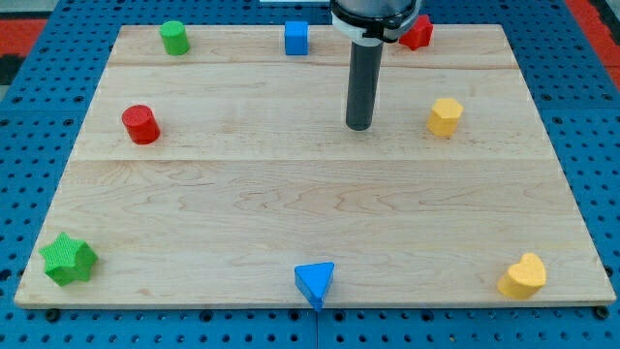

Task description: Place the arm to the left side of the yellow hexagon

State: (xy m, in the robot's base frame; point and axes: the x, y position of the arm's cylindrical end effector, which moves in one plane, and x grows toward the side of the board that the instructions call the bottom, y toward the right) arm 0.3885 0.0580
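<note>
Right now you see my tip [359, 126], a bare rod without any claw, left of the yellow hexagon block [445, 115], apart.

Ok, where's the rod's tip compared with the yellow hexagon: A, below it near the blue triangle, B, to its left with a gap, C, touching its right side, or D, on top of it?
B: my tip stands to the view's left of the yellow hexagon, with bare board between them.
</note>
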